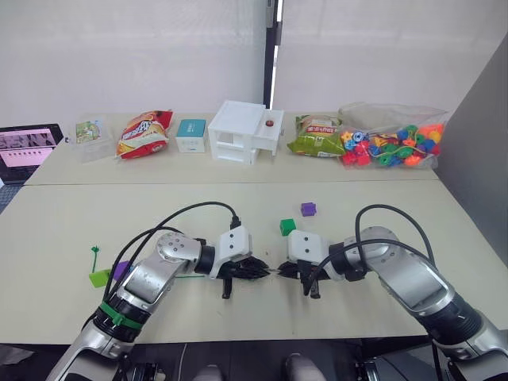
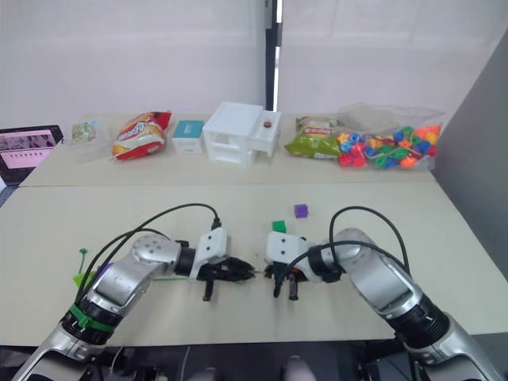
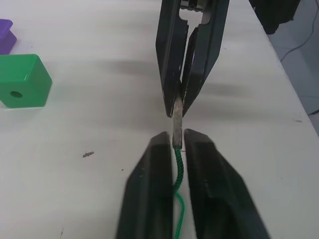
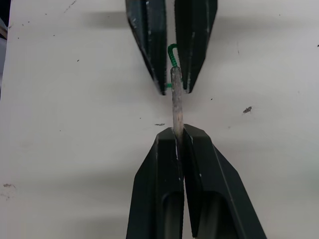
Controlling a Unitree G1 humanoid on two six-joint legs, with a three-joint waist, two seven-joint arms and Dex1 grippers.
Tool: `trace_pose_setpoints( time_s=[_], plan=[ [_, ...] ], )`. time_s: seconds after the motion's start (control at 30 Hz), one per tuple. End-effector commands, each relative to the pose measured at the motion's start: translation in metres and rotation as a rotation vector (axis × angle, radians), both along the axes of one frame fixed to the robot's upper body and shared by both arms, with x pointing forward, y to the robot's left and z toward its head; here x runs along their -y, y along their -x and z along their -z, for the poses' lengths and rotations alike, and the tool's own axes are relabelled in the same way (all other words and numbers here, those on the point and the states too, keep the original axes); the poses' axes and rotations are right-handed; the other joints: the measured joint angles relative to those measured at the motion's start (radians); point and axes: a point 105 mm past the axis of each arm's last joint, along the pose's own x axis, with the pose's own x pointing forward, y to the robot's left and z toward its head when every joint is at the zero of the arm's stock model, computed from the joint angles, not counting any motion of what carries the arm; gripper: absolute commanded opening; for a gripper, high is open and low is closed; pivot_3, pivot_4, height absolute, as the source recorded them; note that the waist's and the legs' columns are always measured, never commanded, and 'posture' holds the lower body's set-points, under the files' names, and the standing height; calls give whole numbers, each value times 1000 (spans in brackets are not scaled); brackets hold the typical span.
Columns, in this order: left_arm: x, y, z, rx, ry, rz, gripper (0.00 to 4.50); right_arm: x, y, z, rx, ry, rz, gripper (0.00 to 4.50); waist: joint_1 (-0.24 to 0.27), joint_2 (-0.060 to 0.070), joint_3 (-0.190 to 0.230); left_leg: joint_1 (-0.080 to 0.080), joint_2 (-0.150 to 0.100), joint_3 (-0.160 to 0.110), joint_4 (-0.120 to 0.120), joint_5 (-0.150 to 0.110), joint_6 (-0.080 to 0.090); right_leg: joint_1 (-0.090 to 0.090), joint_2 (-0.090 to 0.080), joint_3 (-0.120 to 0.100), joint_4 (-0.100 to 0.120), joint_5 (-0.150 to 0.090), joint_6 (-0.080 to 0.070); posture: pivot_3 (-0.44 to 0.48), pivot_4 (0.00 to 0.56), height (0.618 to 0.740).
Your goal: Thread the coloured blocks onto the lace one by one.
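At the far left of the tabletop (image 1: 63,230), the knotted end of the lace (image 1: 95,252) lies near the front edge, with a lime green block (image 1: 99,278) and a purple block (image 1: 121,270) just beside it, partly hidden behind the left arm. The green string runs from there along the tabletop toward the left gripper (image 1: 266,271).

The left gripper points toward the right one, and the two meet almost tip to tip at the middle of the near tabletop. In the left wrist view, its fingers (image 3: 149,199) stand slightly apart, with the green string and the base of the greyish stiff tip (image 3: 176,124) lying in the gap between them; whether they press on it cannot be told.

The right gripper (image 1: 279,271) faces it. In the right wrist view, its fingers (image 4: 159,184) are together, clamped on the end of the stiff tip, which bridges the small gap between the two grippers.

Just behind the right gripper sits a dark green block (image 1: 287,227), and a little farther back and to the right a second purple block (image 1: 308,209), both apart from the lace.

At the back of the tabletop stand snack bags (image 1: 143,133), a white box (image 1: 244,131) and a bag of bright beads (image 1: 393,143).
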Motion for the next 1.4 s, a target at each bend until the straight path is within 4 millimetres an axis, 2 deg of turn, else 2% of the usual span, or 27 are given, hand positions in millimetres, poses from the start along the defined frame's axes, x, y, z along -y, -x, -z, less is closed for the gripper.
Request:
trace_pose_setpoints(
  time_s=[0.03, 0.37, 0.53, 0.73, 0.8, 0.9, 1.03, 1.2, 1.4],
  plan=[
    [4, 2, -16, 43, 41, 24, 21, -2, 2, -6, 30, 1, -16, 0, 0, 0, 0, 0, 0, 0, 0, 0, 0, 0, 0, 0, 0, 0, 0, 0, 150, 740],
    [5, 2, -16, 34, 43, 24, 21, -2, 5, -4, 21, 6, -17, 0, 0, 0, 0, 0, 0, 0, 0, 0, 0, 0, 0, 0, 0, 0, 0, 0, 150, 740],
    [-8, 1, -12, 30, 17, -1, 0, 11, 0, -14, 32, -60, 108, 1687, 1, 0, 0, 0, 0, 0, 0, 0, 0, 0, 0, 0, 0, 0, 0, 0, 150, 740],
    [-22, 3, -12, 10, 23, -50, 0, 50, -11, -22, 37, -210, 424, 3744, 4, 0, 0, 0, 0, 0, 0, 0, 0, 0, 0, 0, 0, 0, 0, 0, 150, 740],
    [-26, 4, -12, 3, 31, -70, 0, 59, -14, -23, 56, -274, 537, 3744, 4, 0, 0, 0, 0, 0, 0, 0, 0, 0, 0, 0, 0, 0, 0, 0, 150, 740],
    [-34, 5, -12, -14, 49, -111, 0, 77, -24, -20, 127, -398, 804, 3744, 1, 0, 0, 0, 0, 0, -1, 0, 0, 0, 0, 0, 0, 0, 0, 0, 150, 740],
    [-39, 8, -12, -43, 76, -141, 0, 81, -33, -15, 240, -521, 1048, 3744, -2, 1, 0, 1, 0, 0, -2, 0, 0, 0, 0, 1, 1, 0, 0, 0, 150, 740],
    [-41, 8, -12, -47, 68, -152, 0, 74, -54, -15, 311, -639, 1207, 3744, -4, 1, 0, 1, 0, 0, -2, 0, -1, -1, 0, 1, 1, 0, 0, 0, 150, 740],
    [-41, 9, -13, -41, 63, -151, 0, 68, -85, -13, 317, -683, 1224, 3744, -5, 1, 0, 1, 0, 0, -2, 1, -1, -1, 0, 1, 1, 0, 0, 0, 150, 740]
  ],
)
